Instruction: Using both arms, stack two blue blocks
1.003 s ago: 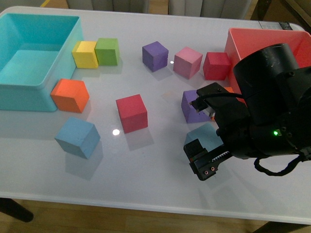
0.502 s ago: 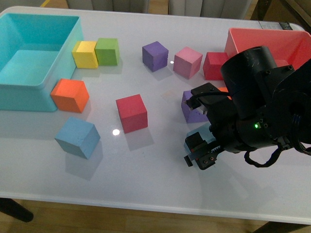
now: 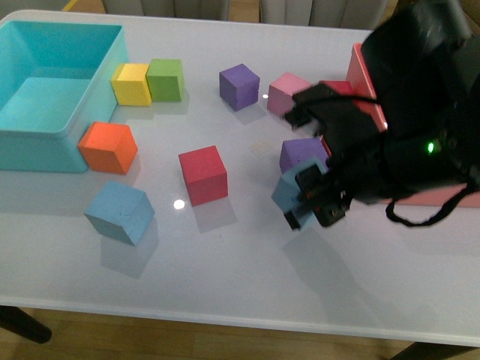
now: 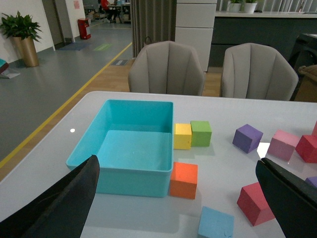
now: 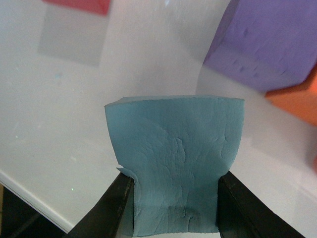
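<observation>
One blue block [image 3: 120, 212] rests on the white table near the front left; the left wrist view shows it too [image 4: 215, 224], low between the spread fingers. The other blue block [image 3: 287, 191] hangs tilted above the table, and my right gripper [image 3: 307, 202] is shut on it. In the right wrist view this block [image 5: 176, 148] fills the space between the black fingers [image 5: 121, 206] of the right gripper [image 5: 176, 208]. My left gripper [image 4: 177, 166] is open, high above the table and holding nothing. It is out of the front view.
A turquoise bin [image 3: 45, 142] stands at the back left and a red bin [image 3: 360, 64] at the back right. Around them lie orange [image 3: 109, 146], red [image 3: 203, 174], yellow [image 3: 132, 82], green [image 3: 166, 79], pink [image 3: 289, 94] and purple [image 3: 240, 85] cubes. Another purple cube [image 3: 304, 154] lies beside the right arm.
My right gripper closed on the blue block that lay by the purple cube and has raised it off the table, moving up and slightly left. The other blue block has not moved.
</observation>
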